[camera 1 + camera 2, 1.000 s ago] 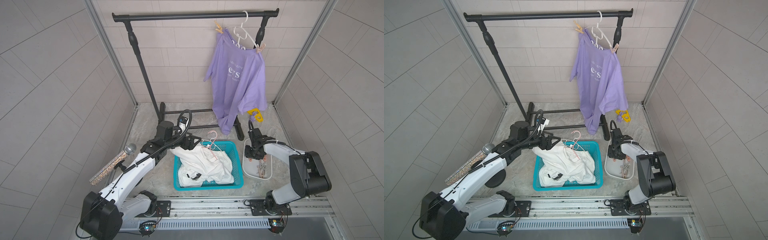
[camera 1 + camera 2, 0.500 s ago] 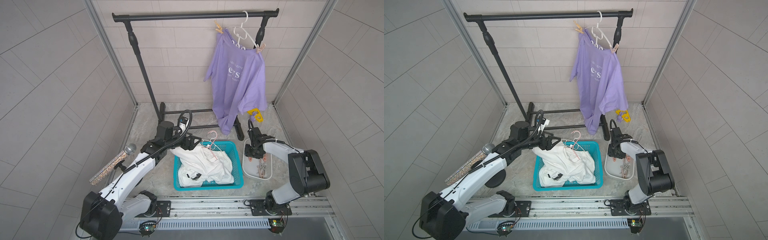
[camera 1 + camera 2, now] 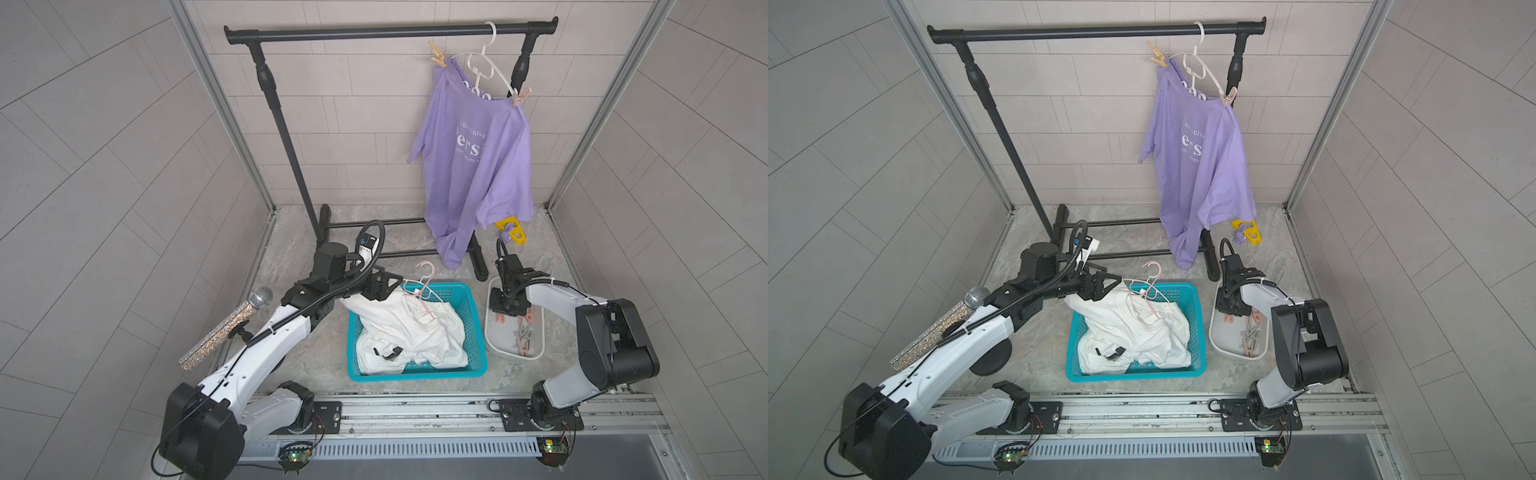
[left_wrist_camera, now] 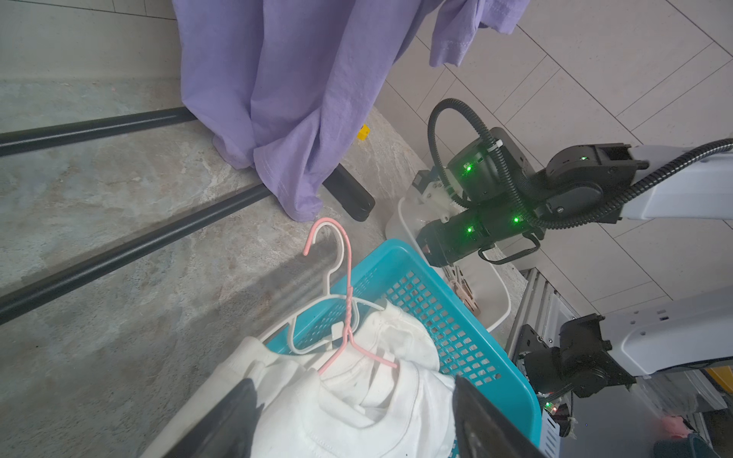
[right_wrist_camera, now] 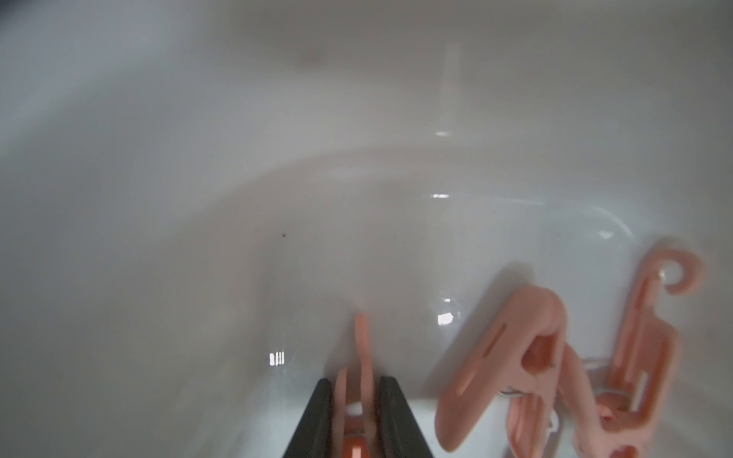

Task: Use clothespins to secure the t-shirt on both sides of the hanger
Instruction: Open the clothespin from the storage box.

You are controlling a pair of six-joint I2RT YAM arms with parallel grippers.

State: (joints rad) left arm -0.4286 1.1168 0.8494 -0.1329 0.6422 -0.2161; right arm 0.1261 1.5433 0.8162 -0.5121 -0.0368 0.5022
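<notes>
My right pincer is clamped on a salmon clothespin at the bottom centre of the wrist frame. This is the pin-fetching step. Next, I reckon, I lift it clear and carry it toward the white t-shirt.

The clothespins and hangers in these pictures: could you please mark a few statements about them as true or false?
1. The right pincer is closed on a pink clothespin inside the white tub. True.
2. The purple t-shirt lies in the teal basket. False: it hangs from a white hanger on the rack; a white garment fills the basket.
3. A clothespin clips each shoulder of the purple t-shirt. True: a peach clothespin and a pale pink clothespin.
4. The pink wire hanger hangs from the rack. False: it rests on the white garment in the basket.
</notes>
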